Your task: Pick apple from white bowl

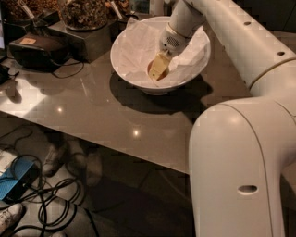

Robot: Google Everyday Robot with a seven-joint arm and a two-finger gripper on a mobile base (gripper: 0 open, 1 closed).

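The white bowl (132, 76) stands on the grey-brown table (92, 111) at the back, lined with crinkled white paper (134, 44). My gripper (158, 68) reaches down from the upper right into the middle of the bowl, its yellowish tip low against the paper. Only a thin red-brown sliver of the apple (149, 70) shows at the left edge of the tip; the rest is hidden behind it. My white arm (240, 41) crosses over the bowl's right side.
Dark containers of brown snacks (83, 11) stand at the back left, on a dark box. A black device (37, 48) with a cable lies left of the bowl. The table's front edge runs diagonally. Below it are cables (51, 203), a blue object (16, 183) and shoes (9, 216).
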